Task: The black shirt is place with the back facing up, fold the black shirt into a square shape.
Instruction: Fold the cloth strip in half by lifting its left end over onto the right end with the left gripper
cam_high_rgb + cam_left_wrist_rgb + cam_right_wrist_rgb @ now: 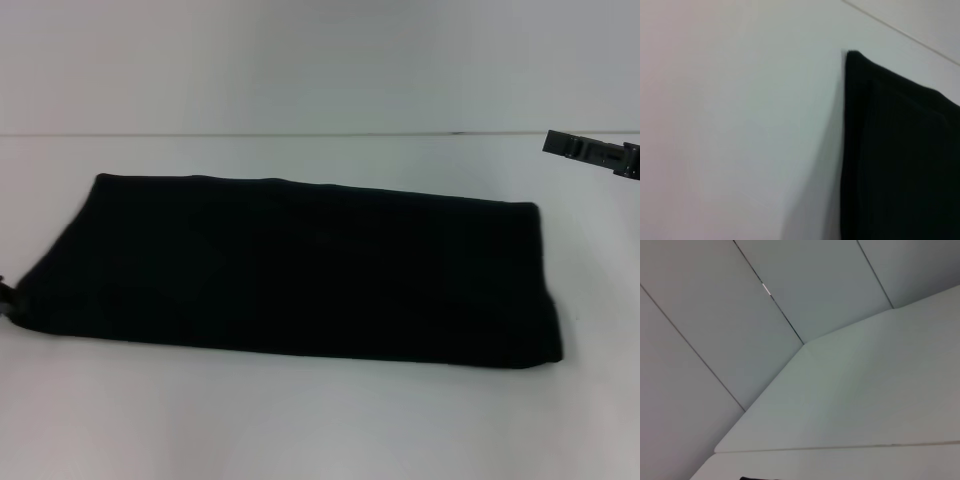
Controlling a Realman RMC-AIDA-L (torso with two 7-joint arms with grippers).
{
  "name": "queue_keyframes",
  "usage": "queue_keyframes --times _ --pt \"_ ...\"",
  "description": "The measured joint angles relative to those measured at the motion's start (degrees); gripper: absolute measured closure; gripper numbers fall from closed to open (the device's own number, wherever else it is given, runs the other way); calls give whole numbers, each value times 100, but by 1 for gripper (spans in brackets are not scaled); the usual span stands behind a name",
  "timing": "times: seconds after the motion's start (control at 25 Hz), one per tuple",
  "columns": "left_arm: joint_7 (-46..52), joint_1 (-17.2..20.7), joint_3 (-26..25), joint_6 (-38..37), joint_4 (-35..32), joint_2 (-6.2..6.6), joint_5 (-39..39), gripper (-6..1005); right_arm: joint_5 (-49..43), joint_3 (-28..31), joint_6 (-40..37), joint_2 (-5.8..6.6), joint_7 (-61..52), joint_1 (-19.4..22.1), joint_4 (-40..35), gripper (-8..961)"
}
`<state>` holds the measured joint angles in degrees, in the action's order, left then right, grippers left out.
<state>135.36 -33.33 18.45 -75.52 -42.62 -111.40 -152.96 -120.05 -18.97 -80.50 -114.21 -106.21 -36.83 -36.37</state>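
Left hand [8,300], grip unreadable, touches the folded black shirt [290,265]; right hand [590,152] hovers apart.

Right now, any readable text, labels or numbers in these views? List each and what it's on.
None readable in any view.
The black shirt lies folded into a long strip on the white table; its visible side is plain, no lettering or tag.
The right hand, raised at far right, carries no legible marking.
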Motion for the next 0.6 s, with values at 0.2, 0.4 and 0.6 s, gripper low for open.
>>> queue_keyframes --times 0.2,0.4,0.6 --pt "44 200 -8 -66 -394 61 -26 999 0 23 12 -23 -17 -21 0 84" --pt "102 380 -147 -157 -723 113 -160 1000 0 25 23 -27 -20 -50 -1 88" --pt "84 316 -322 -505 -751 159 -123 1000 1 26 27 -8 16 -62 -6 92"
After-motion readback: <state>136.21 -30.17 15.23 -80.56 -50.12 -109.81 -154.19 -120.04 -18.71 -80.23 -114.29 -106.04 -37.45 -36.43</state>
